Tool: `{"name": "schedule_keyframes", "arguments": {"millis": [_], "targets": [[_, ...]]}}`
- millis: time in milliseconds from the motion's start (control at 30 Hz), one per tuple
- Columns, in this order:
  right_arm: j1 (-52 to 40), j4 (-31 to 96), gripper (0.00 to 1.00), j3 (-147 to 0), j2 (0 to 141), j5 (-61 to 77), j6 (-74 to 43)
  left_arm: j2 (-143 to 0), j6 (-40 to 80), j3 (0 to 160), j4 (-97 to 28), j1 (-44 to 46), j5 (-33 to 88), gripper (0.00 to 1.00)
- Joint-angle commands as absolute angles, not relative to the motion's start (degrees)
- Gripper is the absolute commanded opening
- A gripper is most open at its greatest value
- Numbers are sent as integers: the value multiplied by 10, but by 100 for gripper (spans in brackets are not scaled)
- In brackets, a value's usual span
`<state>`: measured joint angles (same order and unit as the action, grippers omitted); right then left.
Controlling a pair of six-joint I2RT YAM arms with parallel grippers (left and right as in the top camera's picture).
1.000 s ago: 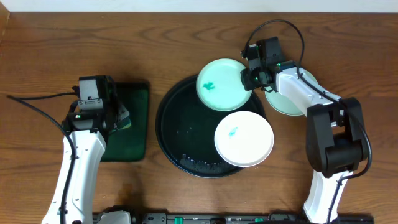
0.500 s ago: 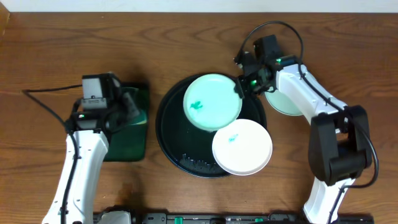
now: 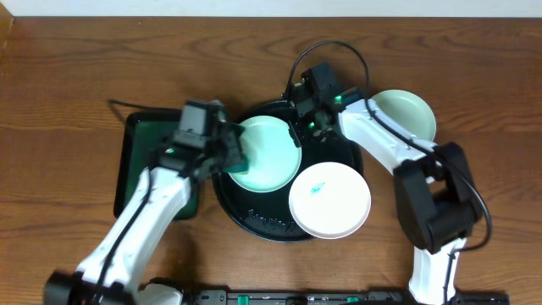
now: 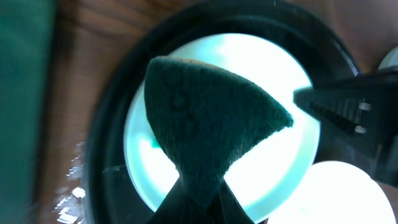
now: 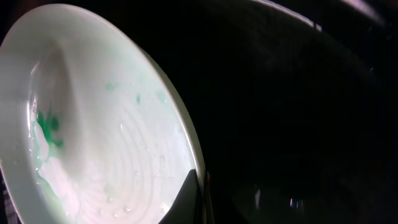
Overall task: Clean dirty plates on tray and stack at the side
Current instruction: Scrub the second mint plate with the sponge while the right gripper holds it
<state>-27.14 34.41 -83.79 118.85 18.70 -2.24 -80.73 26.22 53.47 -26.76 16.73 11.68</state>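
Note:
A pale turquoise plate [image 3: 269,157] with teal-green smears [image 5: 46,127] sits over the left part of the round black tray [image 3: 250,213]. My right gripper [image 3: 298,131] is shut on that plate's far right rim [image 5: 186,155]. My left gripper [image 3: 230,155] is shut on a dark green sponge [image 4: 208,118], which hangs over the plate's [image 4: 283,158] left half. A white plate [image 3: 330,199] with a small teal smear rests on the tray's front right. Another pale turquoise plate [image 3: 405,114] lies on the table to the right of the tray.
A dark green rectangular tray [image 3: 134,157] lies on the wooden table left of the black tray, partly under my left arm. My right arm reaches across the black tray's back edge. Wet droplets glint on the black tray's floor [image 4: 78,193].
My right gripper has drawn the turquoise plate leftward across the black tray. My left arm has swung right from the green tray, bringing the sponge over that plate.

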Motion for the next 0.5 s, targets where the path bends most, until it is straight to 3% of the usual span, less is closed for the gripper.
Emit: {"name": "schedule_keyframes", "arguments": {"millis": [0, 233, 467], "targets": [[-274, 338, 1, -835, 1225, 166, -47, -864, 284, 532, -238, 190, 96, 7], [-275, 343, 1, -835, 1251, 168, -47, -978, 292, 532, -140, 227, 79, 8], [-279, 343, 1, -835, 1251, 167, -47, -1035, 279, 532, -136, 272, -142, 7]]}}
